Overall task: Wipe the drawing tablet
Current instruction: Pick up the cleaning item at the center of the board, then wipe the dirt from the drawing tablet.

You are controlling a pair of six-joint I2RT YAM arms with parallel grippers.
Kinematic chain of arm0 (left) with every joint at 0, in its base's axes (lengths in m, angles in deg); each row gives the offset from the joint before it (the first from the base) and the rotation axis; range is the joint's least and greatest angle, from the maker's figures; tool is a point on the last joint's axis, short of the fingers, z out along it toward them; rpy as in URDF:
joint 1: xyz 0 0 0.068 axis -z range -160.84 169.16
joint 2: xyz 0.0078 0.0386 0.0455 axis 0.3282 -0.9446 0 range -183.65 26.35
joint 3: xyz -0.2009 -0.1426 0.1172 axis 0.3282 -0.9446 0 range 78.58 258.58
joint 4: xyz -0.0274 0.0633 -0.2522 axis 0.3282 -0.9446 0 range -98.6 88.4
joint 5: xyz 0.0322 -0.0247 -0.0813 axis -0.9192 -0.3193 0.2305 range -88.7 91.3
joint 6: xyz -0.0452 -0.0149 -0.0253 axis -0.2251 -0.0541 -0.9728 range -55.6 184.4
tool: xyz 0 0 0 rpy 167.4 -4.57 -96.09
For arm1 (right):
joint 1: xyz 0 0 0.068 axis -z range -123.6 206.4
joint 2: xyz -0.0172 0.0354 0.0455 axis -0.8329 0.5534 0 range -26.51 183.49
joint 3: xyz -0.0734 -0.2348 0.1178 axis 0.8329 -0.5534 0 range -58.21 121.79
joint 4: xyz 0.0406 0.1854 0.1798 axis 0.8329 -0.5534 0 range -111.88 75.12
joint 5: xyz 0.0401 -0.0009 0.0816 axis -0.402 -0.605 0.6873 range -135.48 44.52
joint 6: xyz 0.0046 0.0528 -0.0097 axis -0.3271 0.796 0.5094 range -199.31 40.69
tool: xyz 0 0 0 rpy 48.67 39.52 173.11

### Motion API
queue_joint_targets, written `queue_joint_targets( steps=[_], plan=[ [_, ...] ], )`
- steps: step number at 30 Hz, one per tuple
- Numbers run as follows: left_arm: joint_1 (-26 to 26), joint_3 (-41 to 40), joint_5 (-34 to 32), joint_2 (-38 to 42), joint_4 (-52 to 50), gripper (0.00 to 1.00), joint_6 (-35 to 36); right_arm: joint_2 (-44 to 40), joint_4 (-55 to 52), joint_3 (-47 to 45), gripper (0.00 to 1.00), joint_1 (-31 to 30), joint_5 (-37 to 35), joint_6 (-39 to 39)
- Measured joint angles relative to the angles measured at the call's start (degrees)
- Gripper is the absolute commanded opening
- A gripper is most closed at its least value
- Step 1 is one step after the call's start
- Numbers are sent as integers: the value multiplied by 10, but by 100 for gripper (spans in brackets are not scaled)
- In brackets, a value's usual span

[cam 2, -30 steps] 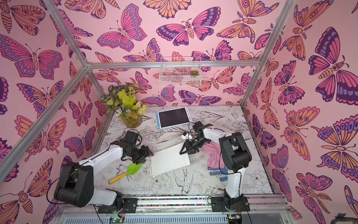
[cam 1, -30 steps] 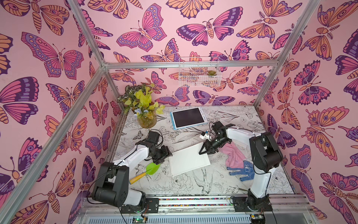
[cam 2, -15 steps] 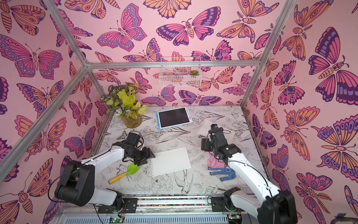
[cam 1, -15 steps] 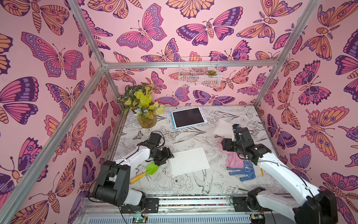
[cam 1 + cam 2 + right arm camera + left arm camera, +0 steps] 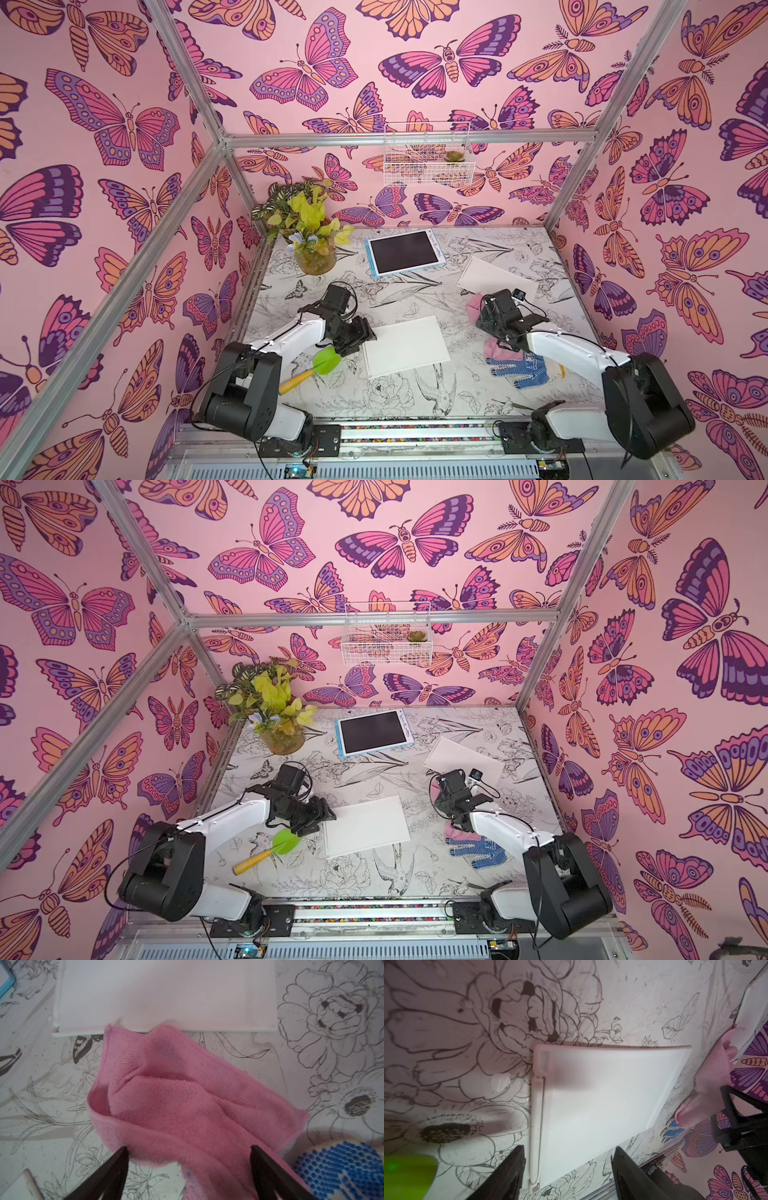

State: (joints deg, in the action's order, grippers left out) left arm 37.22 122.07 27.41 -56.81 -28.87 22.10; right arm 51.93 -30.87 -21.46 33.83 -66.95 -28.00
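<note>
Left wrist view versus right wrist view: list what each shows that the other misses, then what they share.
Only the left wrist view: the pen clipped to the edge of the white board, and a blurred green spatula. Only the right wrist view: a blue corner of the dark-screened tablet. Both: the pink cloth, the blue-dotted glove and the flower-printed table.

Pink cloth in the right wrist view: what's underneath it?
The pink cloth lies on the printed table, one edge lapping the white board, another covering part of the blue-dotted glove. Anything beneath its folds is hidden.
</note>
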Motion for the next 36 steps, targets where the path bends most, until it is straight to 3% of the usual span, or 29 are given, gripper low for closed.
queue_joint_targets(
  steps=[3, 5, 7, 12, 17, 20, 25, 36],
  plan=[
    [0, -1, 0, 3, 1, 66, -2, 36, 25, 0, 55, 3, 3, 27],
    [0, -3, -3, 10, 0, 63, -3, 55, 43, 0, 21, 4, 8, 39],
    [0, -6, -6, 18, -3, 61, -3, 64, 52, 0, 1, 5, 10, 43],
    [0, -6, -29, 31, -35, 52, 5, 33, 54, 15, 0, -17, 9, -10],
    [5, -7, -47, 31, -58, 47, 18, -38, 96, 62, 0, -141, 0, -153],
    [19, -6, -54, 17, -59, 43, 22, -39, 142, 69, 0, -219, 0, -228],
    [44, 1, -71, -22, -59, 37, 23, 28, 203, 64, 0, -311, 0, -312],
    [67, 30, -111, -66, -62, 21, 1, 221, 289, 122, 0, -401, 38, -382]
  ],
)
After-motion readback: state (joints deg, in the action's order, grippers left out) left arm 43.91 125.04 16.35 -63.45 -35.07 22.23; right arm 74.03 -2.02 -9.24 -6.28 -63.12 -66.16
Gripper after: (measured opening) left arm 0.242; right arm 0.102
